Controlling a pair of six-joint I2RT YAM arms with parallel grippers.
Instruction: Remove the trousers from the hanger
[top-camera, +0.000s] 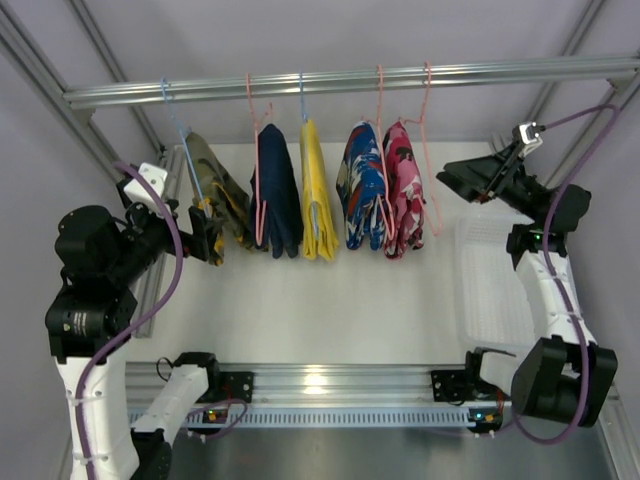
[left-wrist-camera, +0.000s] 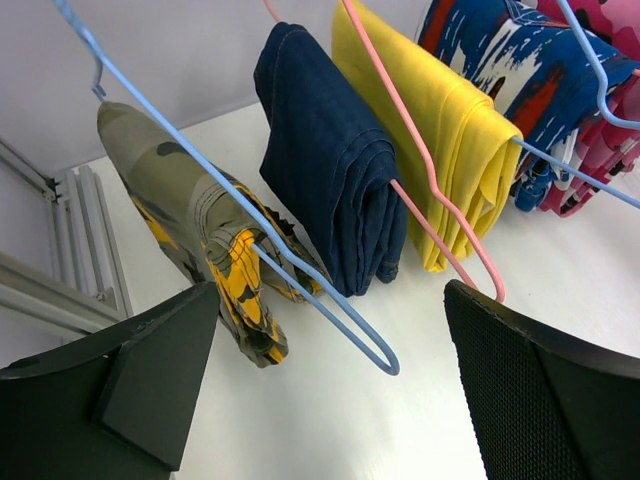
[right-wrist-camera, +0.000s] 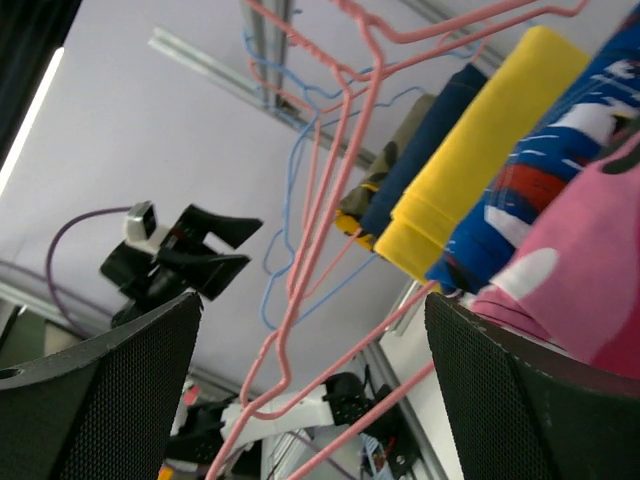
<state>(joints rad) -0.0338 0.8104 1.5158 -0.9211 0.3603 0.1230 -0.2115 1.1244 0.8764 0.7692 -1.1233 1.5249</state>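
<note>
Trousers leftward of right fingers (right-wrist-camera: 530, 400), those spread wide and empty: red-pink pair (top-camera: 403, 190) nearest, blue pair (top-camera: 362, 190) just beyond. Both draped lengthwise downward from hangers (top-camera: 429, 150) on rail (top-camera: 350, 80), over tabletop (top-camera: 330, 300). Left fingers (left-wrist-camera: 540, 390) likewise open, well apart. Which hanger carries which, probably unclear.

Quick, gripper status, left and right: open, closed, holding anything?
Left gripper: open, holding nothing.
Right gripper: open, holding nothing.
</note>
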